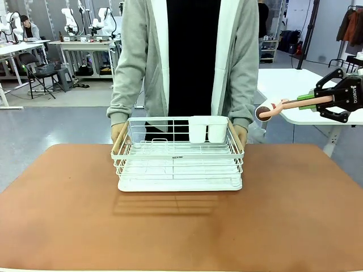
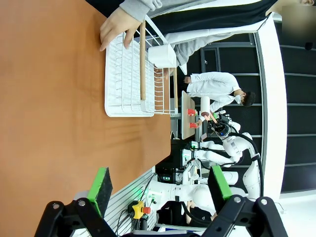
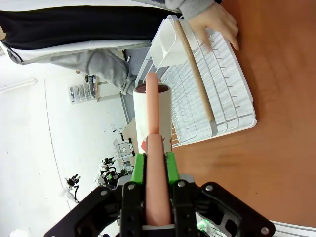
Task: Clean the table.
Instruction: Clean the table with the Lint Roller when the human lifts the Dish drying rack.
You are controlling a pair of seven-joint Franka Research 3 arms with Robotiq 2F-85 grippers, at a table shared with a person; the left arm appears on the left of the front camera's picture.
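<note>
1. Left hand [image 2: 160, 186]: gapes open, green pads wide apart, grips nothing. Hangs above the tabletop [image 2: 49, 123] near the edge on the robot's side, one pad seen against the reddish-brown top and the other past that edge. Touches neither.
2. Tabletop, in the front view: spreads from the near edge to the far side and carries a dish rack [image 1: 178, 158] about midway across, toward the far edge.
3. Person [image 1: 193, 56] at the far side: stands just behind the rack, with one palm [image 1: 118, 131] at its left wooden handle.
4. Dish rack: white wire over a white tray, flat on the tabletop. Sits well ahead of the left hand, a wooden handle at each end.
5. Cup [image 1: 207, 129]: white, set inside the rack at its far right corner.
6. Other palm [image 1: 241, 135]: rests at the rack's right handle.
7. Lint roller [image 1: 283, 106]: pink handle, white roll. Lies roughly level, roll end pointing toward the rack's right end, near it but apart. Stays clear above the tabletop.
8. Right hand [image 1: 316, 101]: clamps shut on the roller's pink handle, one green pad on either side. Sits raised at the right edge of the front view, beyond the tabletop's far right corner and apart from its surface.
</note>
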